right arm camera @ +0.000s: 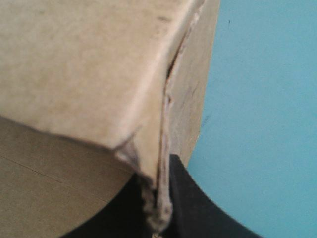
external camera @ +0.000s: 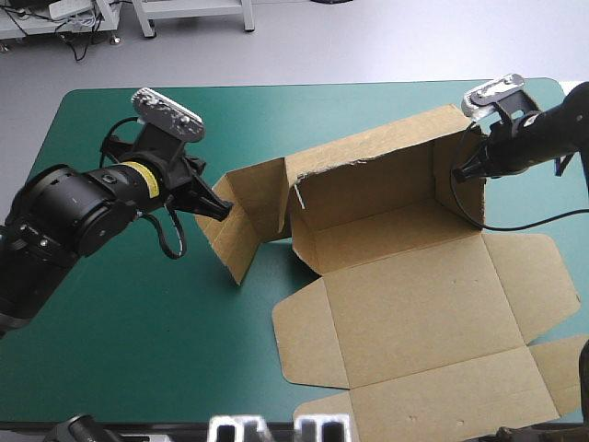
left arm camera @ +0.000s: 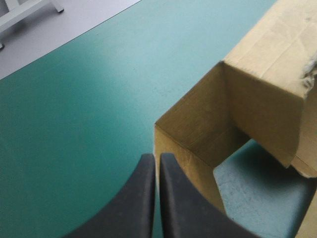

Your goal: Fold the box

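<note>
High view: the box (external camera: pixel 405 304) on the teal-green table (external camera: pixel 138 350), right of centre, with the far wall and end walls raised and the lid flat toward the near edge. Right gripper (external camera: pixel 457 171) clamped on the right end wall. Left gripper (external camera: pixel 225 211) at the splayed left flap. Could buckle or tear that right wall under a hard pull.

Left wrist view: fingers (left arm camera: pixel 141 198) together bar a slit, no board seen in it, tips at the flap's edge. Might slide past and leave the flap splayed outward.

Right wrist view: frayed board pinched between the black fingers. Could slip from so shallow a bite.

No writing, label or brand readable anywhere.
</note>
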### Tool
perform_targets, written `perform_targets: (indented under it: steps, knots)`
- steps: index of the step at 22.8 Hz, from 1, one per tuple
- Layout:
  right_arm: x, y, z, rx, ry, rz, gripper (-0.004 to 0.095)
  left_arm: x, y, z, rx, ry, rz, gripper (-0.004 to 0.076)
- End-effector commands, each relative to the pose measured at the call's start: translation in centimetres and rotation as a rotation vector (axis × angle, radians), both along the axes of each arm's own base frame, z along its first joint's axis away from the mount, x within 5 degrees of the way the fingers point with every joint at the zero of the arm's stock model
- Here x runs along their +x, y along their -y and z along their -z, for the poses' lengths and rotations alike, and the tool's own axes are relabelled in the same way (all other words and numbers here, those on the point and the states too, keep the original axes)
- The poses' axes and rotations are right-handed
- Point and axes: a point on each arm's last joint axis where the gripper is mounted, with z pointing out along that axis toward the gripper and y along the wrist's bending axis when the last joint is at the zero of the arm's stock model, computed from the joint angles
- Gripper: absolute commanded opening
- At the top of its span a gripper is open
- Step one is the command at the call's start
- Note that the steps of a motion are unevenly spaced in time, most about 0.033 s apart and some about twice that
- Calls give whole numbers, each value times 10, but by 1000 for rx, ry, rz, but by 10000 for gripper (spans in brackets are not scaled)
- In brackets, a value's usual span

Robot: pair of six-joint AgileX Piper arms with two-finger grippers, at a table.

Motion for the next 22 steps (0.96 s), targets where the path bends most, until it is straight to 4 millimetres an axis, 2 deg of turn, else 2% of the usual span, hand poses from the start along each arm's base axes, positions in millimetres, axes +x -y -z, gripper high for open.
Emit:
perform_targets:
  steps: [1, 3, 4, 8, 11, 13, 16, 18, 20, 22]
  knots:
    - [7, -4, 0, 66, -19, -6, -18, 2, -17, -19, -68, 91, -43, 15]
    - [17, -4, 11, 79, -55, -7, -18, 6, -25, -20, -69, 96, -78, 15]
    - [26, -4, 23, 83, -92, -6, -18, 10, -33, -19, -61, 97, -110, 15]
    - [43, -5, 46, 108, -159, -4, -18, 17, -47, -17, -82, 61, -134, 15]
    - [55, -14, 60, 107, -196, -27, -18, 24, -61, -17, -98, 78, -182, 15]
    - [69, -25, 66, 105, -194, -49, -18, 27, -68, -18, -122, 87, -210, 15]
    - [87, -31, 71, 101, -175, -62, 4, 27, -68, -18, -112, 88, -186, 15]
    - [94, -32, 69, 97, -165, -80, 140, 28, -68, -19, -108, 94, -186, 15]
    - [97, -32, 56, 113, -135, -46, 424, 28, -68, -19, -104, 100, -187, 15]
    - [96, -32, 44, 138, -111, -4, 615, 28, -68, -19, -104, 100, -187, 15]
